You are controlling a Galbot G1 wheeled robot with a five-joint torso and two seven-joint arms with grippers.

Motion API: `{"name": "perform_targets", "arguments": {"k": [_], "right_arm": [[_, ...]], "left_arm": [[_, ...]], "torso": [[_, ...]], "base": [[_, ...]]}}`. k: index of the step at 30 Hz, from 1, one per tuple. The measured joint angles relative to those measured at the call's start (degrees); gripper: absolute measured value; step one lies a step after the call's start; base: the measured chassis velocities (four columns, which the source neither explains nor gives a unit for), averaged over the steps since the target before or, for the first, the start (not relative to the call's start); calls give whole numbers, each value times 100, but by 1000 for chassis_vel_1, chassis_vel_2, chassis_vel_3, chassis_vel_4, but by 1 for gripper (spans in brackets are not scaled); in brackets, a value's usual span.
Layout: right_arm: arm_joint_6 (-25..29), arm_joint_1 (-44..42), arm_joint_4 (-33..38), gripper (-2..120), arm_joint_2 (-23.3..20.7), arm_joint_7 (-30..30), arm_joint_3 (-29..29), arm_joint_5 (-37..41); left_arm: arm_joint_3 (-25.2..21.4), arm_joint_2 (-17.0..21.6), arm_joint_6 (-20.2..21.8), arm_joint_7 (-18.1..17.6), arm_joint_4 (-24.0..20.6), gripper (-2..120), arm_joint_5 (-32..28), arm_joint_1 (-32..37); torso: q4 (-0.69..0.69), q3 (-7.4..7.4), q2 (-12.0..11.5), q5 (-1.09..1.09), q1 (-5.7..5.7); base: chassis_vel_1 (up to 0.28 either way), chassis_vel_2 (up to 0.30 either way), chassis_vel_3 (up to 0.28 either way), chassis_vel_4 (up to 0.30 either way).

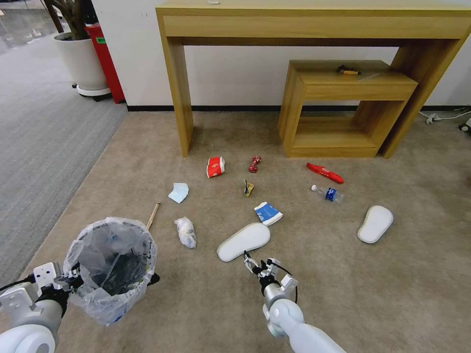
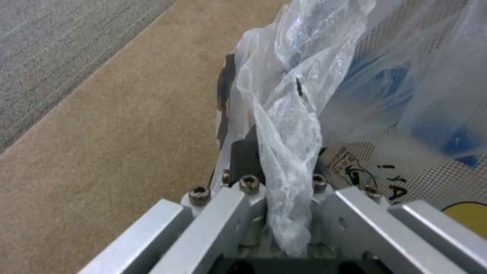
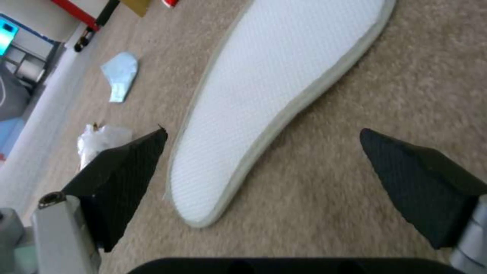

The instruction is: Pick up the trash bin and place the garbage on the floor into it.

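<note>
Left gripper clamped on trash bin rim; right gripper wide open, empty, above slipper.

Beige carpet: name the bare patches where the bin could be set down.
Free: the carpet right of the right gripper, below the far slipper; also between trash bin and right gripper. Crowded: around the near slipper, carton, crumpled paper.

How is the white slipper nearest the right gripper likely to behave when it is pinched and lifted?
The slipper looks thin and flat, so probably light and floppy, sagging from a pinched end. Its textured sole likely grips well. The open right gripper hovers near its end.
</note>
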Motion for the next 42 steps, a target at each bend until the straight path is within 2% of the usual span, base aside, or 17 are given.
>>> {"name": "perform_targets", "arguments": {"k": [18,42], "right_arm": [[-80,519,-709,97,562,-148,228,121],[-99,301,-601,95,767,-154,582,133]], "left_arm": [[-92,-25,-26,10,-291,0,-12,201],[-44,-30,-47,8,-275,0,-2,158]], "torso": [[1,0,0,0,0],[0,0,0,0,0]], "base": [[0,0,0,0],[0,0,0,0]]}}
